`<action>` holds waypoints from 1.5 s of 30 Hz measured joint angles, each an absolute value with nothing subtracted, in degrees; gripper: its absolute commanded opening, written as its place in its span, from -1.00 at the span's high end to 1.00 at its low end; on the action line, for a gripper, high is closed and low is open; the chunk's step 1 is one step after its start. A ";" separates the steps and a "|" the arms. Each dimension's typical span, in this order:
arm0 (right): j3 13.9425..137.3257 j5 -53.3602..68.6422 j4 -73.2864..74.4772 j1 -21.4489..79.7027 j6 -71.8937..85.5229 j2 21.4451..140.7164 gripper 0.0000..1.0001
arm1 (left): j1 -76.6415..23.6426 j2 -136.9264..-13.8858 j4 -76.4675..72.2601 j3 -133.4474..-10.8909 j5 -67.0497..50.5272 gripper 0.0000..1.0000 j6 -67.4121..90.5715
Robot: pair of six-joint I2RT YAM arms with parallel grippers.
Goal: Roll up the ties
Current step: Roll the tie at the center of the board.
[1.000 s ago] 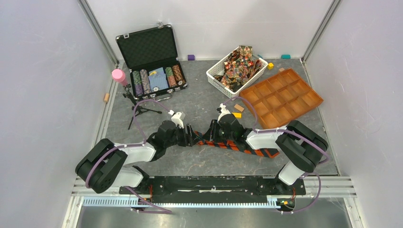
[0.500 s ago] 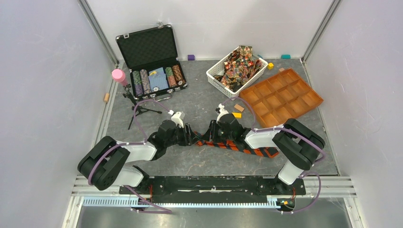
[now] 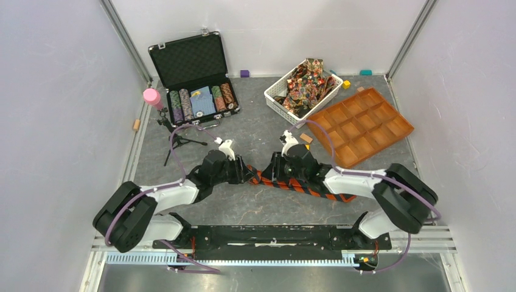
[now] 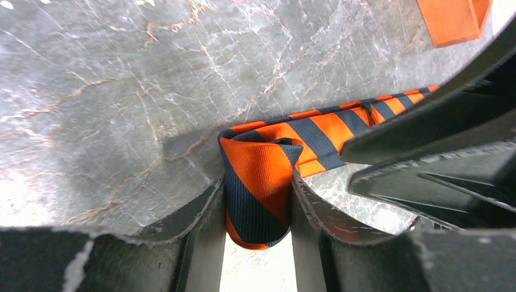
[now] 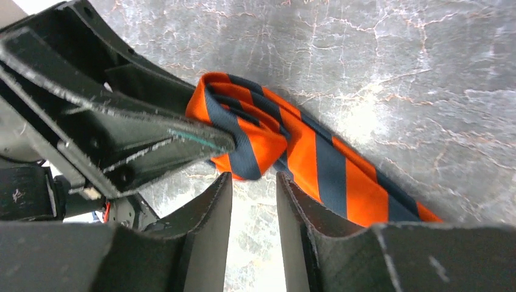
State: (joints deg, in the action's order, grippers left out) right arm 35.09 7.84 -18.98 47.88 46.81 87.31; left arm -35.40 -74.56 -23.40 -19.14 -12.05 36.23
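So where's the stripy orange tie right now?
Top view: the orange striped tie lies on the table near the middle front, its rolled left end pinched in the left hand, with the right hand just beside it.

One orange-and-dark striped tie point(image 3: 263, 179) is out in the open, and there are two arms point(image 3: 170, 194). One white basket point(image 3: 274, 97) holds a heap of patterned ties point(image 3: 307, 79), too tangled to count. There is one orange tray point(image 3: 359, 125) with twelve compartments, one open black case point(image 3: 188, 61) with four rows of chips point(image 3: 182, 104), one small tripod point(image 3: 176, 139), and six small blocks point(image 3: 244, 73) that can be made out.
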 measured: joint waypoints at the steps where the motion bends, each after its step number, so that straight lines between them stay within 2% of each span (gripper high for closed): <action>1: 34.61 7.42 -18.44 47.88 46.33 85.62 0.22 | -35.48 -73.73 -21.78 -19.68 -11.51 0.10 36.07; 18: 26.20 -2.72 -3.18 47.88 40.05 58.28 0.19 | -47.07 -70.87 6.26 -33.78 15.07 0.12 29.17; 29: 24.47 -7.81 6.87 47.88 39.07 47.16 0.19 | -54.17 -80.05 15.70 -42.52 30.04 0.19 26.85; 45: 25.82 -14.06 18.33 47.88 39.64 34.15 0.14 | -60.12 -93.38 24.27 -52.49 44.23 0.17 23.97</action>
State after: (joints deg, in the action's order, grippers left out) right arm 25.82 -14.06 18.33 47.88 39.64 34.15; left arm -60.12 -93.38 24.27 -52.49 44.23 23.97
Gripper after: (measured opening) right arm 0.416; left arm 0.411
